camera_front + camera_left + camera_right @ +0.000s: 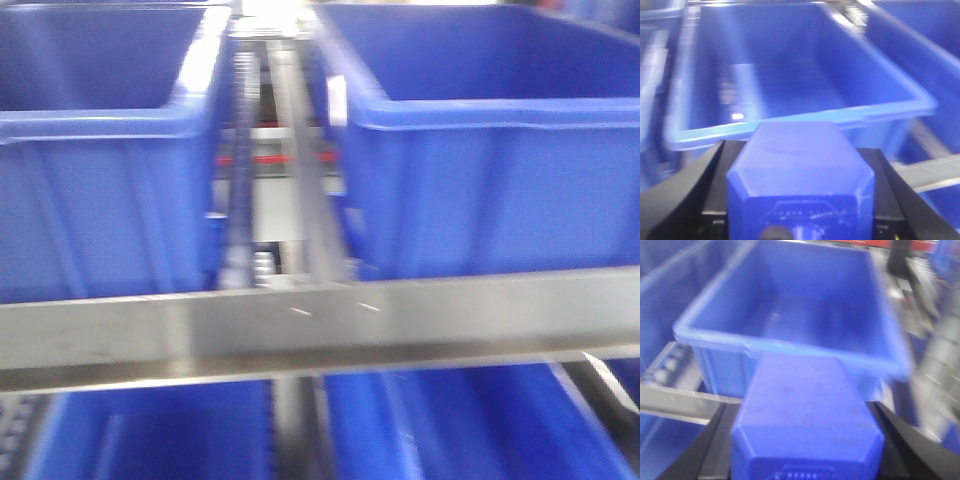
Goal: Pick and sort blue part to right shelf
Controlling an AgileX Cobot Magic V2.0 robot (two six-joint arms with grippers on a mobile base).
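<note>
Blurred close views. The left gripper (800, 192) pinches a chunky blue plastic block (800, 160) at the near rim of a large blue plastic tub (790, 125) on the stainless steel rack (320, 325) — the right shelf. The right gripper (805, 440) seems likewise clamped on a second blue block (805, 410), before another blue tub (790, 347).

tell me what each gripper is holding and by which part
The left gripper holds a blue chamfered plastic block, clamped by its two opposite sides between black fingers. The right gripper holds a second blue plastic block, same side grip.
</note>
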